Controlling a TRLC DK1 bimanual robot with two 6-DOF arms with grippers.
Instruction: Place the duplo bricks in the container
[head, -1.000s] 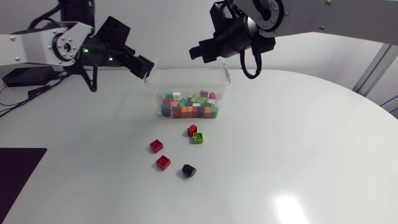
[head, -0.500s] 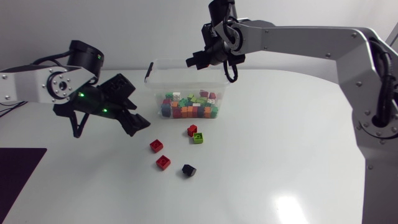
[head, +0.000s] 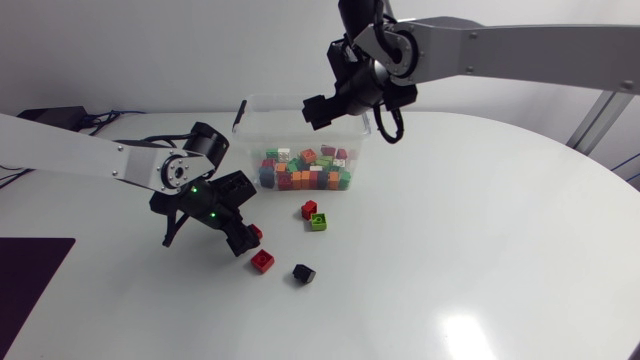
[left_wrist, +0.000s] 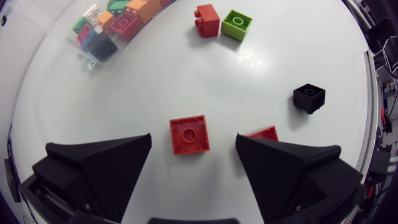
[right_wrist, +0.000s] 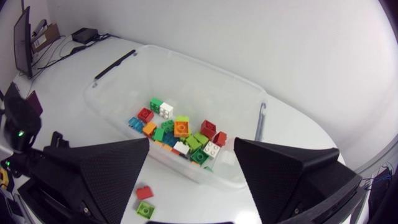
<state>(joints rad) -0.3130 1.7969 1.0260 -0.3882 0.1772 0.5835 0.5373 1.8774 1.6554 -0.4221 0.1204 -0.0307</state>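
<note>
The clear plastic container (head: 300, 140) holds many coloured duplo bricks (right_wrist: 180, 134). Loose on the table in front of it lie two red bricks (head: 263, 261) (head: 309, 209), a green brick (head: 318, 221) and a black brick (head: 303, 273). My left gripper (head: 240, 236) hangs low and open over a third red brick (left_wrist: 189, 134), which lies between its fingers without touching them. Another red brick (left_wrist: 264, 132) peeks out beside one finger. My right gripper (head: 318, 105) is open and empty above the container's front part.
The container (left_wrist: 102, 37) stands just beyond the loose bricks, with its wall (right_wrist: 205, 177) close to the red and green pair (right_wrist: 144, 199). My left arm's links (head: 120, 165) stretch across the table's left side.
My left arm has swung from beside the container down to the loose red bricks. My right gripper has lowered slightly over the container's front part and spread its fingers apart.
</note>
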